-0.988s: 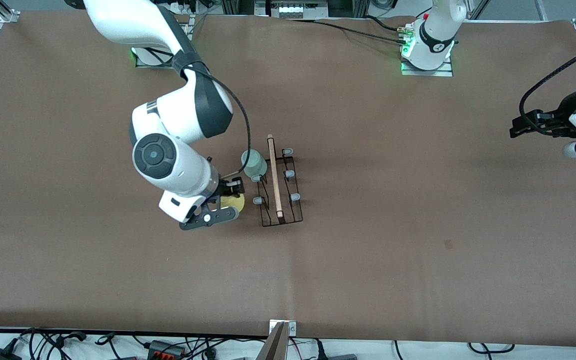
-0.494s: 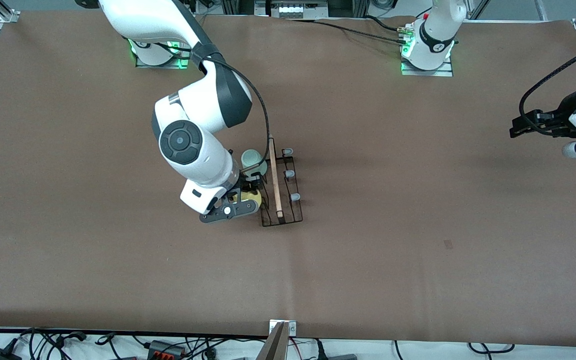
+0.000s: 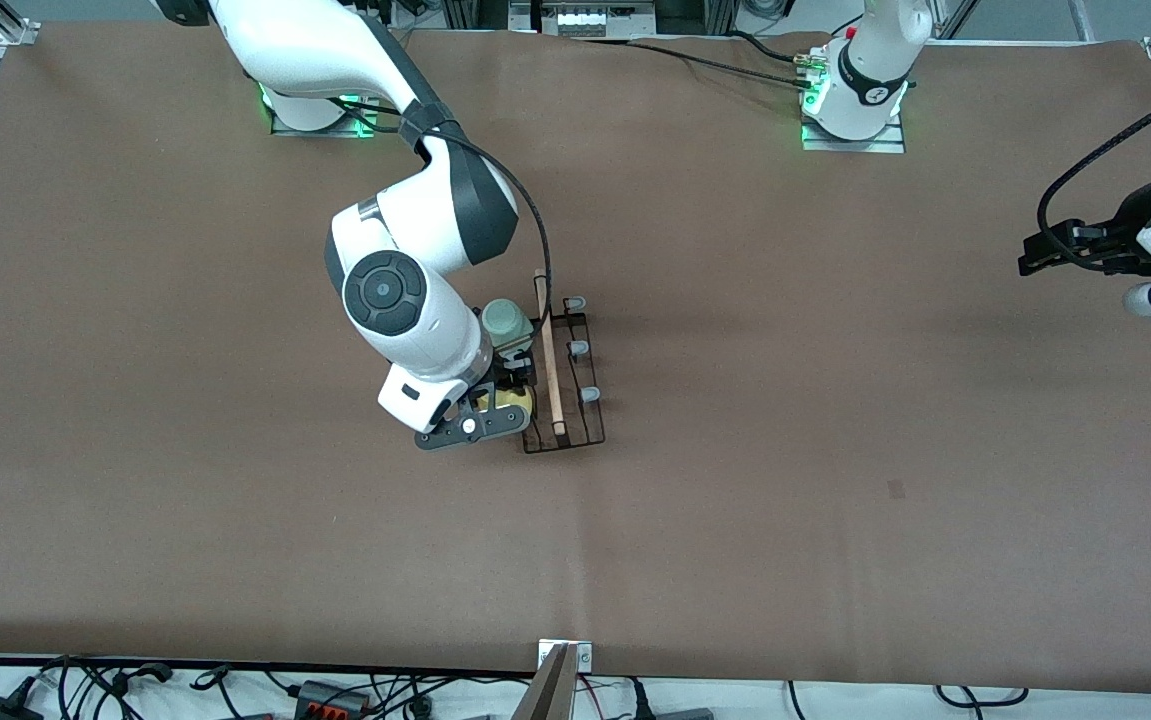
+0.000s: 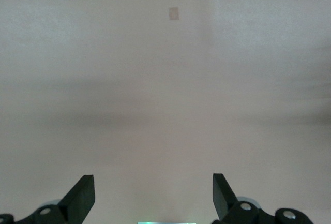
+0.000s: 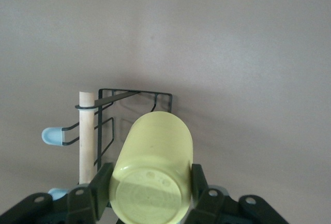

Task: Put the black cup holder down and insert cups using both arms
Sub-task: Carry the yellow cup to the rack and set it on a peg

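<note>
Standing mid-table: black cup holder (image 3: 560, 375), wooden rod handle (image 3: 548, 350) along its top. Sitting on one of its pegs at the end nearer the robots' bases: pale green cup (image 3: 506, 322), upside down. Hovering over the holder's end nearer the front camera, on the right arm's side of the rod: right gripper (image 5: 150, 182), fingers clenched around the yellow cup (image 5: 153, 169), base toward the wrist camera. Waiting over bare table well apart from the holder, toward the left arm's end: left gripper (image 4: 153, 200), fingers spread wide, grasping nothing.
</note>
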`<state>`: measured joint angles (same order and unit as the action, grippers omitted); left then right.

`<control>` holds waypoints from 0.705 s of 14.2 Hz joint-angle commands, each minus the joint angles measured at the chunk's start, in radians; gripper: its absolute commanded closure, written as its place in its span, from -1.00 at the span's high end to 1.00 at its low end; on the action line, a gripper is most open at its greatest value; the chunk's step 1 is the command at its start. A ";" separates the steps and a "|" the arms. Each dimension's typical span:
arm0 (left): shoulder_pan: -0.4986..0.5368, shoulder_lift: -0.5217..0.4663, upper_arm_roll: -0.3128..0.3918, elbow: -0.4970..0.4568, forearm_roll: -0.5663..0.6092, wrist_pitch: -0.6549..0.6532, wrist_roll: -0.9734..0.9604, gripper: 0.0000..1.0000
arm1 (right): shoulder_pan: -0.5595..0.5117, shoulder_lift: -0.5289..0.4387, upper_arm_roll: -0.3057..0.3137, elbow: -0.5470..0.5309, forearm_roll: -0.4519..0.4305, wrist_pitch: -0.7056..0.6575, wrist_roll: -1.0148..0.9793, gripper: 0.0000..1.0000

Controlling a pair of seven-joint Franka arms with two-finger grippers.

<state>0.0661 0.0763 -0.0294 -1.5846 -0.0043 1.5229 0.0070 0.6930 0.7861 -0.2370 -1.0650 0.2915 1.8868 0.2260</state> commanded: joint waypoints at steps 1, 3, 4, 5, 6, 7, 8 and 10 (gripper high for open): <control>0.008 -0.001 -0.006 0.003 -0.019 0.002 0.010 1.00 | 0.011 0.012 -0.002 0.004 0.017 0.023 0.022 -1.00; 0.008 -0.001 -0.006 0.002 -0.019 0.003 0.010 1.00 | 0.011 0.021 -0.002 0.002 0.020 0.035 0.021 -1.00; 0.008 -0.001 -0.006 0.002 -0.019 0.002 0.010 1.00 | 0.011 0.024 0.002 0.000 0.027 0.037 0.021 -0.99; 0.008 -0.001 -0.006 0.003 -0.019 0.003 0.010 1.00 | 0.010 0.028 0.016 -0.001 0.041 0.035 0.019 -0.98; 0.008 -0.001 -0.006 0.003 -0.019 0.003 0.010 1.00 | 0.010 0.030 0.019 -0.001 0.047 0.032 0.021 -0.55; 0.008 -0.001 -0.006 0.003 -0.019 0.003 0.010 1.00 | 0.011 0.033 0.021 -0.003 0.048 0.025 0.022 0.63; 0.008 -0.001 -0.006 0.003 -0.019 0.002 0.010 1.00 | 0.010 0.033 0.021 -0.004 0.048 0.022 0.021 1.00; 0.008 -0.001 -0.006 0.002 -0.019 0.002 0.010 1.00 | 0.008 0.025 0.019 -0.003 0.043 -0.003 0.021 1.00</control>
<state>0.0661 0.0763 -0.0294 -1.5846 -0.0043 1.5229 0.0070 0.7023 0.8215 -0.2192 -1.0677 0.3199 1.9076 0.2372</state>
